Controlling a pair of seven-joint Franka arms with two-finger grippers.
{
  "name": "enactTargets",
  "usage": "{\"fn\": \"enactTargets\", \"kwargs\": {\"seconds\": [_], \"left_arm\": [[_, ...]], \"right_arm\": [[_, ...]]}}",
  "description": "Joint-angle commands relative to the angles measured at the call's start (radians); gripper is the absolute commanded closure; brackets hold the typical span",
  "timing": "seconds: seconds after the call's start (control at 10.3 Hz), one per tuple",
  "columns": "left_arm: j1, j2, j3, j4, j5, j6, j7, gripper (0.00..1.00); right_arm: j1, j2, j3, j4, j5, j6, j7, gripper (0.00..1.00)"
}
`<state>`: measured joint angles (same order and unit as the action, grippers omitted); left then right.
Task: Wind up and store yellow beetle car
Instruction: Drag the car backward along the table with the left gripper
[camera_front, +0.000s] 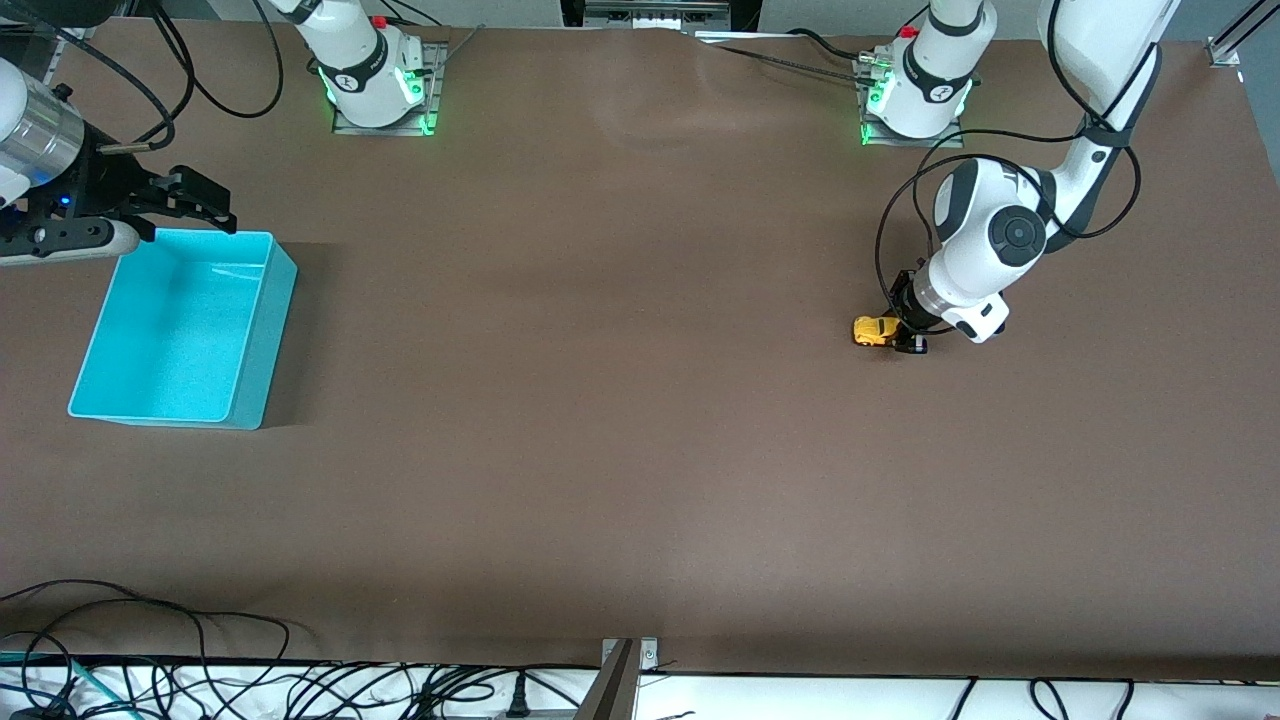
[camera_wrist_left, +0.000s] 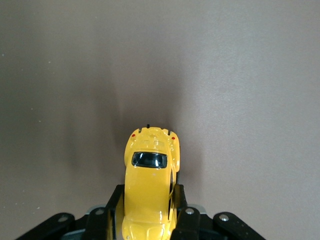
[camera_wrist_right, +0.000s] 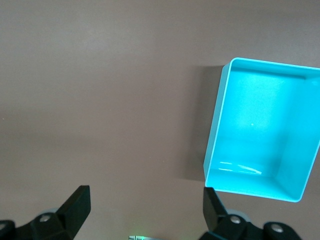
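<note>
At the right of the front frame, a little above its middle, the tiny yellow beetle-shaped toy car (camera_front: 875, 330) with dark windows is seen low at the brown bench (camera_front: 640, 400), toward the left arm's end. It is clamped between the two black fingers (camera_wrist_left: 186, 220) of the left tool (camera_front: 908, 335), which is clenched on the car's sides at one end of the body. In the left wrist frame the yellow beetle car (camera_wrist_left: 150, 185) fills the lower centre, its rounded roof and dark window turned up to the camera, its free end pointing away from the tool toward bare brown surface. Whether its wheels rest on the bench cannot be told. The white left arm is bent down over it from its base at the upper right of the front frame.

Well apart, at the left of the front frame, an open turquoise plastic rectangular bin (camera_front: 255, 330) stands on the bench toward the right arm's end. The right tool (camera_front: 185, 205) is held at the upper left, over the bin's rim farthest from the camera, its fingers (camera_wrist_right: 77, 202) spread wide and released, with nothing between them; that arm waits. The bin (camera_wrist_right: 212, 145) is shown at the right of the right wrist frame.
</note>
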<state>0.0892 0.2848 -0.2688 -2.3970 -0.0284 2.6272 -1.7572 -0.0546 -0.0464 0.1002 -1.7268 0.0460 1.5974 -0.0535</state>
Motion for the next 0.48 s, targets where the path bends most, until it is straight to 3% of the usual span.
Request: {"fn": "enactTargets", "kwargs": {"seconds": [0.0,0.39], "left_arm": [[0.003,0.011,-0.001,0.001,-0.025,-0.001,-0.013,1.00],[0.021,0.025,0.013,0.001,-0.001,0.002,0.050,1.00]], "right_arm": [[-0.005,0.000,0.001,0.009,0.005,-0.014,-0.005,0.00],[-0.005,0.000,0.001,0.009,0.005,-0.013,-0.005,0.00]]}}
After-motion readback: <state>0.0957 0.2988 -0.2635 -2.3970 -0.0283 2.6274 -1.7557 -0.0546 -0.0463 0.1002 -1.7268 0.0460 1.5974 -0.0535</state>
